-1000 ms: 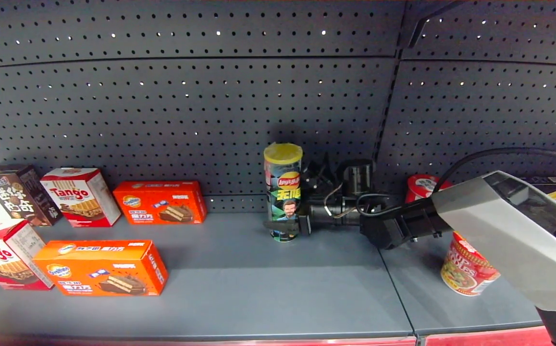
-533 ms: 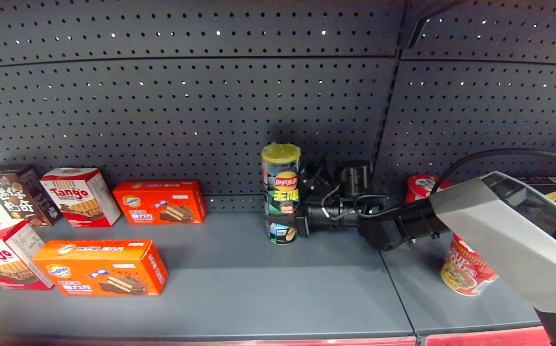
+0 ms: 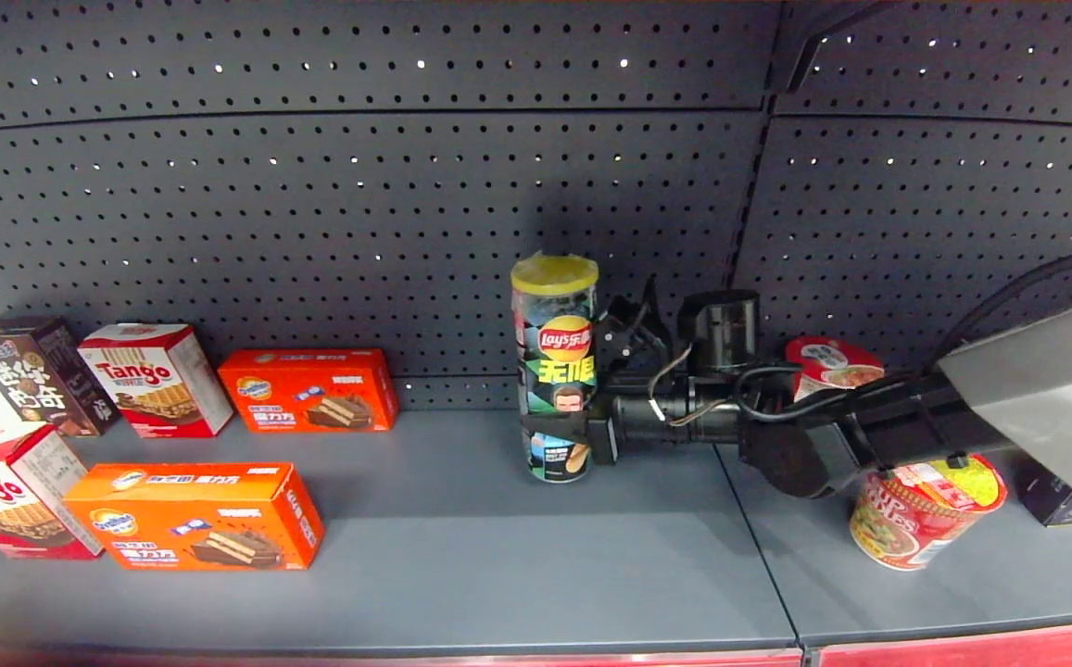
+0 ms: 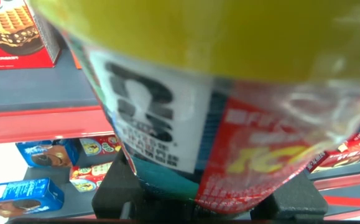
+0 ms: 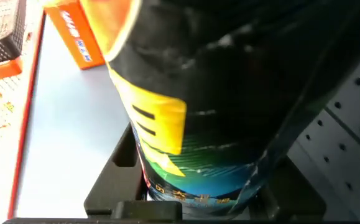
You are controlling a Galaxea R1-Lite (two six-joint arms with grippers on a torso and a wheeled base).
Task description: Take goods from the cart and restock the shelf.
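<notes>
Chip can, R pincer; tube, L pincer

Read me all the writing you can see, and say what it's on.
Chip can, in the right gripper: brand logo, yellow characters; not quoted.
Wafer box: brand lettering; not quoted.
Orange box: too small.
Noodle cup: partly hidden.
Second can, in the left gripper: blurred.

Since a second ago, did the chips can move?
Yes. The chips can, held in the right gripper, went a little to the right, away from the orange box, and came nearer the front of the shelf.
</notes>
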